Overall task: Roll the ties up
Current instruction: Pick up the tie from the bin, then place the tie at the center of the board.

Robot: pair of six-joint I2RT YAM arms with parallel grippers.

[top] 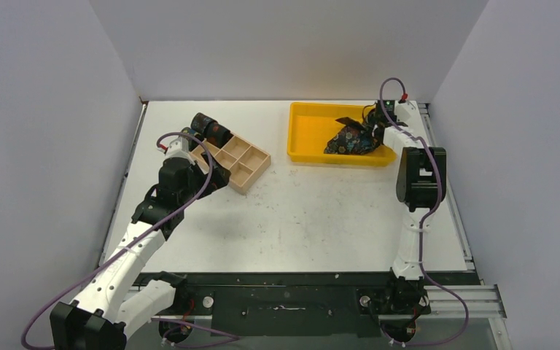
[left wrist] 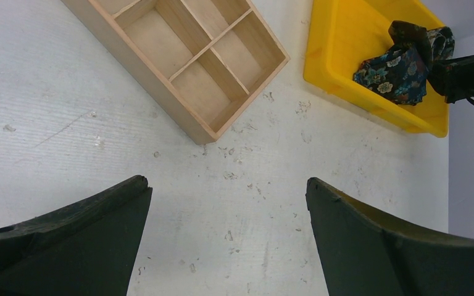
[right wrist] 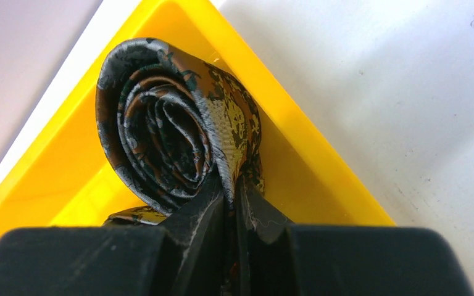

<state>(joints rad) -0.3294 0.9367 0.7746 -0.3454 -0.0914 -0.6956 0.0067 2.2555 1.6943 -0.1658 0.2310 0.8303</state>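
Note:
A blue floral tie [top: 350, 141] lies bunched in the yellow tray [top: 308, 135]; it also shows in the left wrist view [left wrist: 395, 74]. My right gripper [right wrist: 229, 188] is shut on a loosely rolled dark brown-and-gold tie [right wrist: 160, 135] and holds it over the tray's corner [right wrist: 296, 160]. In the top view the right gripper [top: 370, 124] is at the tray's right end. Three rolled ties [top: 211, 129] sit at the far end of the wooden box [top: 244, 162]. My left gripper [left wrist: 225, 185] is open and empty above bare table, near the box's near edge [top: 215, 177].
The wooden compartment box [left wrist: 191, 61] stands slanted at the left, with open compartments showing. The yellow tray [left wrist: 345, 49] stands at the back right. White walls close in the table on the left, back and right.

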